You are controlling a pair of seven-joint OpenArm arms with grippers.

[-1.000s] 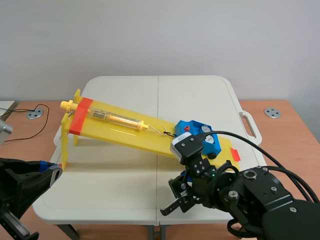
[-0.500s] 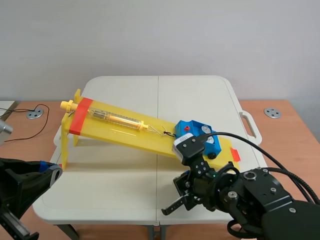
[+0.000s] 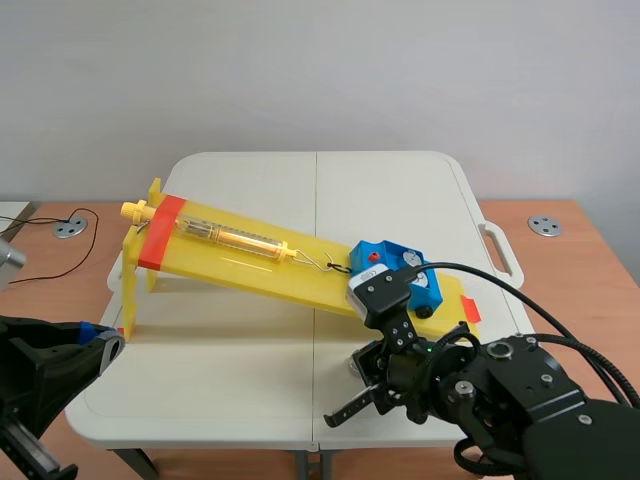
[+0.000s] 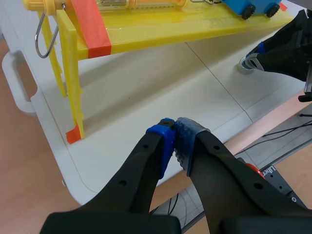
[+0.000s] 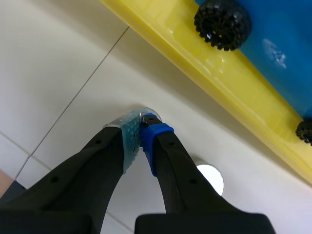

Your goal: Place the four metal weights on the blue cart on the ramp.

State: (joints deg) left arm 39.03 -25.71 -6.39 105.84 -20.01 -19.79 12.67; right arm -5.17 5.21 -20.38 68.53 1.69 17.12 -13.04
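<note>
Scene view: both jaws closed; right gripper [image 3: 365, 365] between ramp [image 3: 250, 265] and table [image 3: 200, 390] edge.

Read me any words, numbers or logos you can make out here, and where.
"Lih…": white letters on black gear under the table edge; rest blurred.
Spring scale on the ramp: marks too small to read.
Nothing else legible.
</note>
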